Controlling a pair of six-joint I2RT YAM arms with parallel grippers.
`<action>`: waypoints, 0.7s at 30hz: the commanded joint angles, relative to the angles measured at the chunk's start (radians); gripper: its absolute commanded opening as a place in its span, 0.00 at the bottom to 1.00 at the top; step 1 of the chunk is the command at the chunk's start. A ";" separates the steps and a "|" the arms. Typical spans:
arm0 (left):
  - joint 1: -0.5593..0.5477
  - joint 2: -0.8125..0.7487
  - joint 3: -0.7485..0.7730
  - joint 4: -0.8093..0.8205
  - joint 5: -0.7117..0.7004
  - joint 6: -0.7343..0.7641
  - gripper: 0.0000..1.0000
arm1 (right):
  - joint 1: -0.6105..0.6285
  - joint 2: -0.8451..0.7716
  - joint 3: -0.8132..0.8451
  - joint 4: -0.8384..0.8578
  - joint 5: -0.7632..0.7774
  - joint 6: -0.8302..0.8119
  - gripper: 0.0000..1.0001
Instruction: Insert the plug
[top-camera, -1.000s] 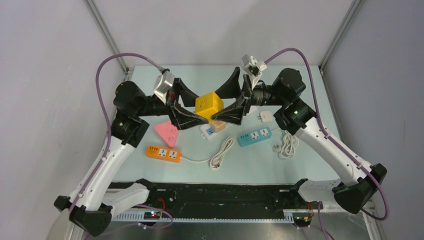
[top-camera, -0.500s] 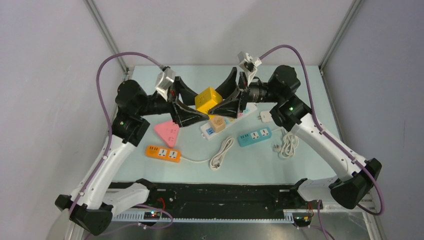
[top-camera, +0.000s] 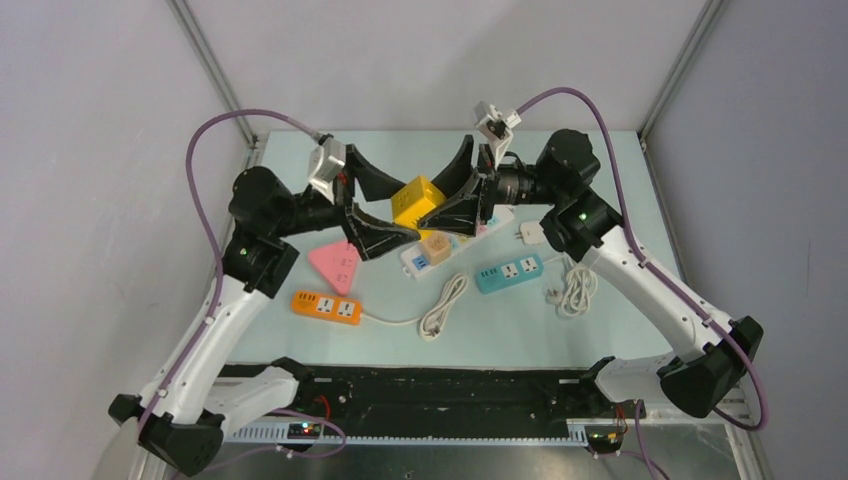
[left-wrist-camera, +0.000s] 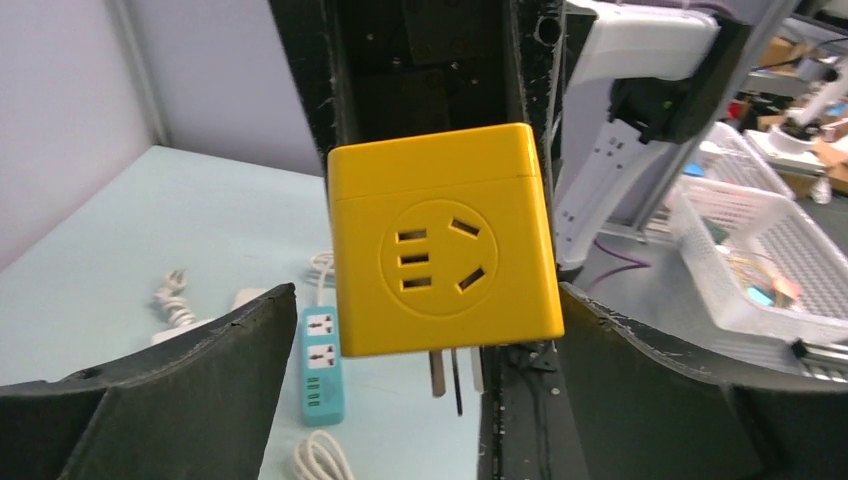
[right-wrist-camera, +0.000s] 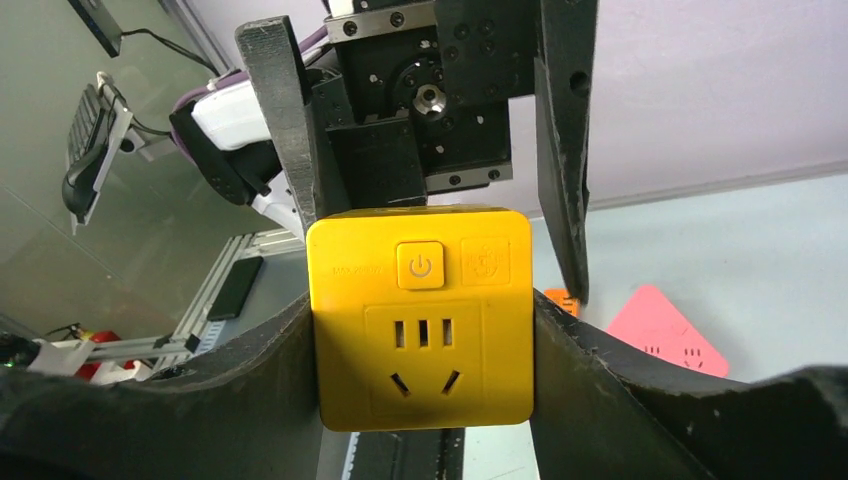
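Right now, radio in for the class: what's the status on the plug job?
Left tool open around yellow cube adapter. Right tool clamped on it, held aloft, prongs bare. Beige adapter sits on white power strip.

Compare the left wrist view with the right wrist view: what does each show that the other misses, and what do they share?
Left wrist only: metal prongs under the yellow cube socket adapter, and a teal power strip. Right wrist only: the cube's power button and a pink triangular socket block. Both: that yellow cube, held in the right gripper.
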 joint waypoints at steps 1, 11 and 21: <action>0.017 -0.067 -0.029 0.036 -0.195 0.067 1.00 | -0.038 -0.017 0.035 -0.006 -0.016 0.071 0.00; 0.031 -0.239 -0.185 0.055 -0.858 0.098 1.00 | -0.185 -0.039 0.026 -0.038 -0.026 0.283 0.00; 0.032 -0.194 -0.214 0.022 -0.815 0.037 1.00 | -0.229 -0.053 0.035 -0.408 0.334 0.062 0.00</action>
